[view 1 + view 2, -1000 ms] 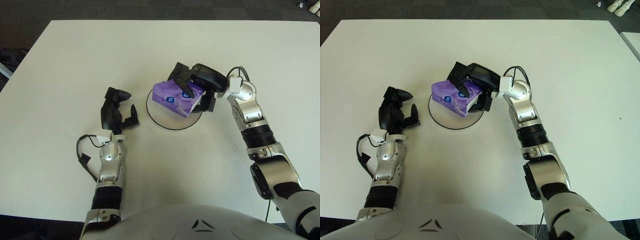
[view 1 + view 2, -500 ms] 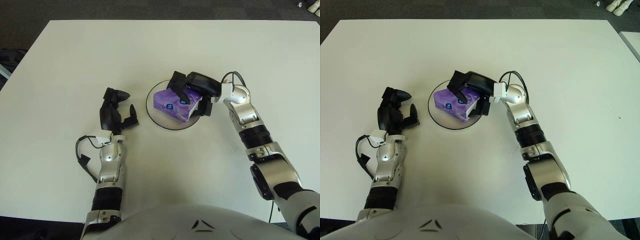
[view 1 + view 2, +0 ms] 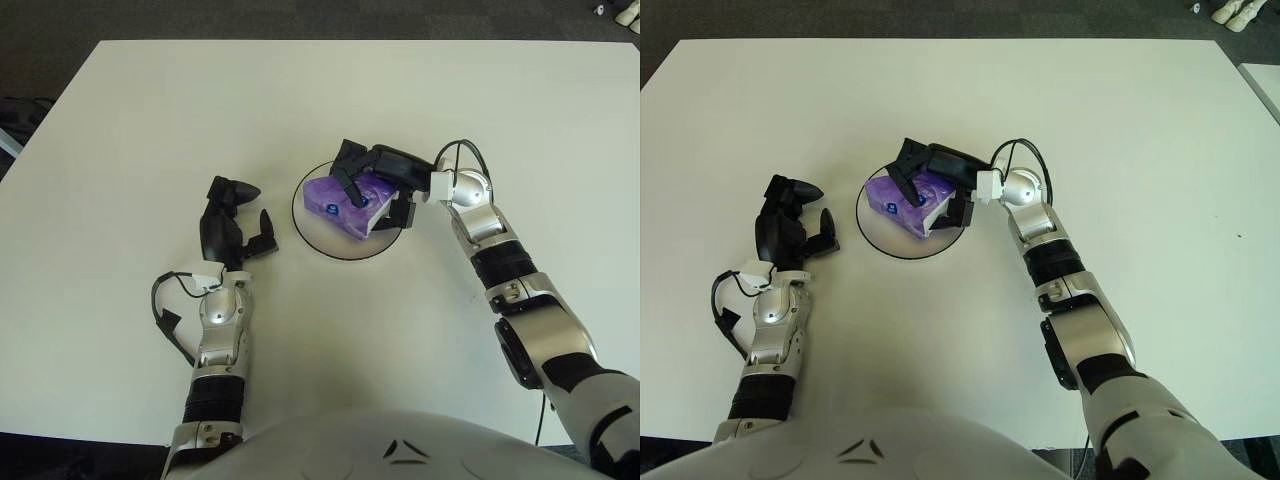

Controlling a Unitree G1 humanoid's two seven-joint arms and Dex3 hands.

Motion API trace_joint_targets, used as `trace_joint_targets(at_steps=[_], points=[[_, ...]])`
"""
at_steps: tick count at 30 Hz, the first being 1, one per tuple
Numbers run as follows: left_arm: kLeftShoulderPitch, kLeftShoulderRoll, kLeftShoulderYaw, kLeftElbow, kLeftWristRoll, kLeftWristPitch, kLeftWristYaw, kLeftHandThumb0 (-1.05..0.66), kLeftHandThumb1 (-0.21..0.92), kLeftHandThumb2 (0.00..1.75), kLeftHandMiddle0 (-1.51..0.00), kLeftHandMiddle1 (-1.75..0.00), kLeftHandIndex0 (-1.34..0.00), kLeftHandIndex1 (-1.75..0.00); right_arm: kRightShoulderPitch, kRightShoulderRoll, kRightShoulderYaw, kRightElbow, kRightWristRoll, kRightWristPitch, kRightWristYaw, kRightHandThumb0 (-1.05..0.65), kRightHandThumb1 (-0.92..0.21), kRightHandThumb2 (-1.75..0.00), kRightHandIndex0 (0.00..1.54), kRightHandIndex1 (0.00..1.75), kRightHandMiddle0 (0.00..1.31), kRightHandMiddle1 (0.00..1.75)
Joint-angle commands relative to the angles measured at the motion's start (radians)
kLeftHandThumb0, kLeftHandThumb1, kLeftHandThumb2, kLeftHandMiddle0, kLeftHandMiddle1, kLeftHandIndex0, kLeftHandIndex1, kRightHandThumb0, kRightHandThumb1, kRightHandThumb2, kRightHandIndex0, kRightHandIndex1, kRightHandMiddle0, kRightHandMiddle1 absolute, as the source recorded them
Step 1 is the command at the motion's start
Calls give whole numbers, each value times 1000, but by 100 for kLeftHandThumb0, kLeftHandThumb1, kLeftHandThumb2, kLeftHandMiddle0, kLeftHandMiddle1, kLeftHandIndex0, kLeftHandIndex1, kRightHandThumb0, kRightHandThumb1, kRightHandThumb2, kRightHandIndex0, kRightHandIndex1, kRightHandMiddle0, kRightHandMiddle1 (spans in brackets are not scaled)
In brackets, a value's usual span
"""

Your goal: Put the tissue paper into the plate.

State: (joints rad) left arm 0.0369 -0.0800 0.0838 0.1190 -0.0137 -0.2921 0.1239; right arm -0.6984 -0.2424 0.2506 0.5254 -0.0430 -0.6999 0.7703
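— Tissue pack?
— Purple tissue pack [image 3: 342,204], lying inside the plate [image 3: 322,243], toward its far-right part, tilted a little across it.
— Plate?
— Round, white with a dark rim, flat on the white counter [image 3: 140,120], near the middle.
— Right hand?
— Right hand [image 3: 378,180] over the pack from the right, black fingers [image 3: 347,182] draped on its top and far edge, another down its right end; still wrapped on the pack, though whether tightly clamped or easing off, cannot tell.
— Left hand?
— Left hand [image 3: 232,222] well left of the plate, apart from it, raised on its forearm, fingers loosely curled and apart, holding nothing.
— Anything else?
— Black cable [image 3: 462,152] looping at the right wrist; dark floor [image 3: 300,18] beyond the counter's far edge.
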Motion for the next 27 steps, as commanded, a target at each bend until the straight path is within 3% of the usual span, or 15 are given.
trace_joint_targets(at_steps=[1,3,6,14,27], points=[[93,-14,-4,80,5,21,5,-1,15,152,-72,-175,-51,-175,-24,-16,13,25,24,-59,47,-83,-61,-71,3,35,7,52],[92,-12,-4,84,4,12,1,-1,16,151,-72,-175,-51,-175,-36,-20,19,36,40,-67,77,-93,-66,-62,1,14,3,21],[90,-9,-4,96,1,-6,-6,-1,16,152,-72,-175,-51,-175,-56,-35,31,44,54,-59,130,-99,-71,-50,0,5,1,7],[85,-7,-4,110,-3,-27,-15,-1,13,155,-75,-175,-52,-175,-74,-57,33,26,55,-20,187,-104,-74,-33,0,0,0,0],[72,-5,-1,118,-7,-13,-14,-1,14,153,-73,-175,-52,-175,-70,-72,22,-28,74,14,198,-105,-74,-28,0,0,0,0]])
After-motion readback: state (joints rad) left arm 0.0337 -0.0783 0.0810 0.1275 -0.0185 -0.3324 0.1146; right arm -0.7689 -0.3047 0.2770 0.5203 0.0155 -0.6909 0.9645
